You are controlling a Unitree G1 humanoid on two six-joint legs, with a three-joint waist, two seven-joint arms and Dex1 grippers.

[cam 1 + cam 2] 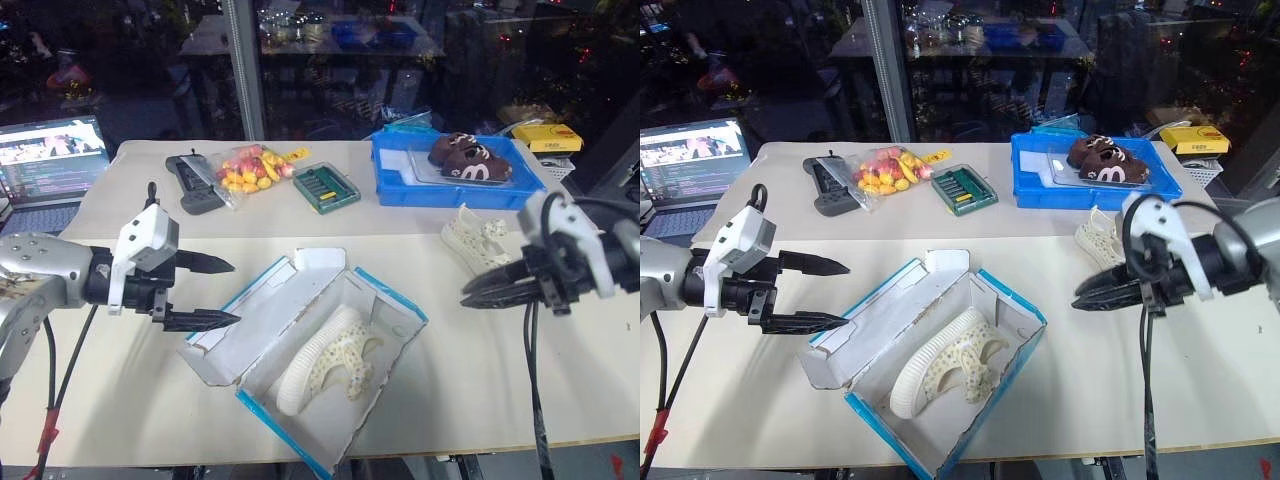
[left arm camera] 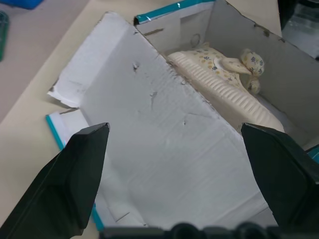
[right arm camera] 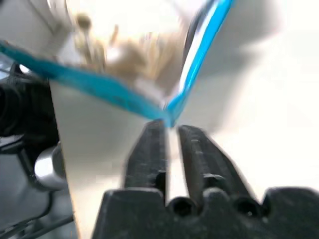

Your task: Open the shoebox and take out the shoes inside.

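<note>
**Left eye view: box open, one shoe in, one out**

Left eye view shows both arms raised above the pale worktop (image 1: pixel 120 420), pointing inward. The left tool (image 1: pixel 212 292) gapes wide beside the bright-blue cardboard shoebox (image 1: pixel 320 345), empty. The right tool (image 1: pixel 478 290) holds nothing, its fingers a narrow slit apart (clearest at the wrist). Two cream-white speckled canvas shoes: one (image 1: pixel 328 362) inside the box, one (image 1: pixel 476 236) just beside the blue plastic tray (image 1: pixel 395 180).

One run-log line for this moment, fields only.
shoebox: open, lid flat | shoes: one in box, one on table | left gripper: open, empty | right gripper: empty
</note>
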